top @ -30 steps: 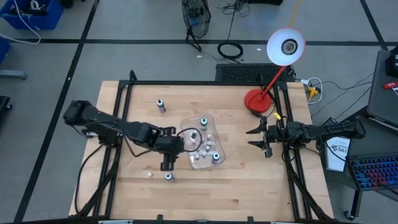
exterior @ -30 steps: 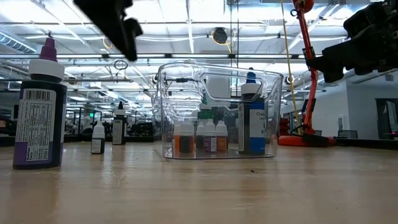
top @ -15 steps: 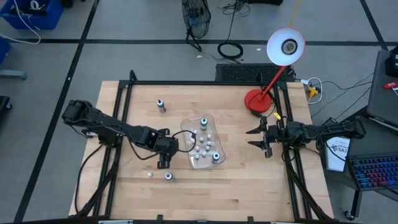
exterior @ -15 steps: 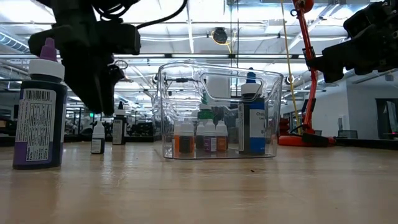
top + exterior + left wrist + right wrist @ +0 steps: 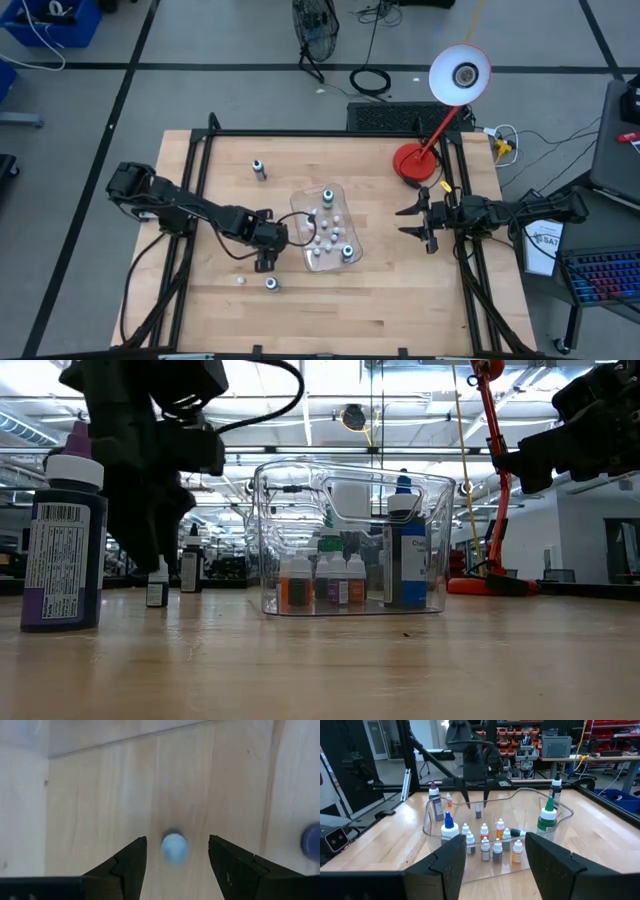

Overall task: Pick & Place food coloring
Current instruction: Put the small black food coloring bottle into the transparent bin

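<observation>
A clear tray [image 5: 300, 205] mid-table holds several small food coloring bottles [image 5: 484, 834] standing upright. Left of it, a small white-capped bottle [image 5: 175, 848] stands on the wood. My left gripper [image 5: 177, 840] points down over it, open, one finger on each side of the cap with a gap to both. In the low view the gripper [image 5: 152, 555] hangs just above that bottle [image 5: 157, 584]. My right gripper [image 5: 412, 222] waits open near the table's right edge.
A larger purple-capped bottle [image 5: 64, 545] stands near the front edge beside a tiny bottle [image 5: 240, 280]. Another bottle [image 5: 259, 169] stands toward the far left. A red desk lamp [image 5: 411, 161] sits at the far right corner. Black frame rails border the table.
My left gripper has come down from high beside the tray toward the small white-capped bottle, shifting slightly away from the tray; its fingers now reach down to the bottle's cap. The bottles and tray have stayed put.
</observation>
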Controlling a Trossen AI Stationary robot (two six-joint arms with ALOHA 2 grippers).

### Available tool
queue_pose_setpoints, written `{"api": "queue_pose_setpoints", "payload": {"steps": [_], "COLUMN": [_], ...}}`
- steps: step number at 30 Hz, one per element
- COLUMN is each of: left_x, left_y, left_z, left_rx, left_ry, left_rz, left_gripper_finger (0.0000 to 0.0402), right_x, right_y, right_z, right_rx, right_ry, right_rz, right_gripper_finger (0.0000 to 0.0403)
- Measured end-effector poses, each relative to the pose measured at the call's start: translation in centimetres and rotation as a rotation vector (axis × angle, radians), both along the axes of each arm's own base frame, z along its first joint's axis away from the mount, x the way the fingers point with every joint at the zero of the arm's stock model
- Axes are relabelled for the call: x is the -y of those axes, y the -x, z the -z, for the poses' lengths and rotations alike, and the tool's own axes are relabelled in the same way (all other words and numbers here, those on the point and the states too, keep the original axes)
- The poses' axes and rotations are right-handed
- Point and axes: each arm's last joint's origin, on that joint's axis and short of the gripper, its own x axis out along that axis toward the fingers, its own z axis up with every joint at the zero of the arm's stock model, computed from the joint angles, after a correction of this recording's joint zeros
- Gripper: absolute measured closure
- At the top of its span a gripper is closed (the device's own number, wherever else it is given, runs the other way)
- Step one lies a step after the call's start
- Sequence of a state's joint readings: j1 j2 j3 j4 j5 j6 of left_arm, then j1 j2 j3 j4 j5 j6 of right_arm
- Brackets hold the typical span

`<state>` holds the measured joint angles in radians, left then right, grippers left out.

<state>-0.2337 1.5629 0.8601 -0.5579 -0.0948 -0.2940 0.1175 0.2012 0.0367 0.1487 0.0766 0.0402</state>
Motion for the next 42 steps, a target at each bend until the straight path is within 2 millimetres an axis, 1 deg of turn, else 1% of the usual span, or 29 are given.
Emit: {"api": "queue_pose_setpoints", "payload": {"steps": [7, 28, 31, 38, 40, 42], "left_x": [0.05, -0.01, -0.02, -0.09, -0.09, -0.08], "left_y": [-0.33, -0.06, -0.03, -0.08, -0.11, -0.12], "left_z": [0.69, 0.65, 0.67, 0.65, 0.65, 0.64], "left_rx": [-0.017, -0.040, -0.044, -0.040, -0.037, -0.036], "left_ry": [0.018, 0.013, 0.011, 0.014, 0.015, 0.016], "left_rz": [0.011, 0.009, 0.010, 0.002, -0.001, -0.003], "left_gripper_finger": [0.0188, 0.0190, 0.0210, 0.0301, 0.0317, 0.0326], "right_x": [0.00, 0.00, 0.00, 0.00, 0.00, 0.00], "right_y": [-0.01, -0.03, -0.03, -0.03, -0.03, -0.03], "right_z": [-0.03, 0.04, 0.04, 0.04, 0.04, 0.04], "right_rx": [0.003, -0.005, -0.005, -0.005, -0.005, -0.005], "right_ry": [0.000, 0.001, 0.001, 0.001, 0.001, 0.001], "right_rz": [0.000, 0.000, 0.000, 0.000, 0.000, 0.000], "right_gripper_finger": [0.0210, 0.0209, 0.0209, 0.0209, 0.0209, 0.0209]}}
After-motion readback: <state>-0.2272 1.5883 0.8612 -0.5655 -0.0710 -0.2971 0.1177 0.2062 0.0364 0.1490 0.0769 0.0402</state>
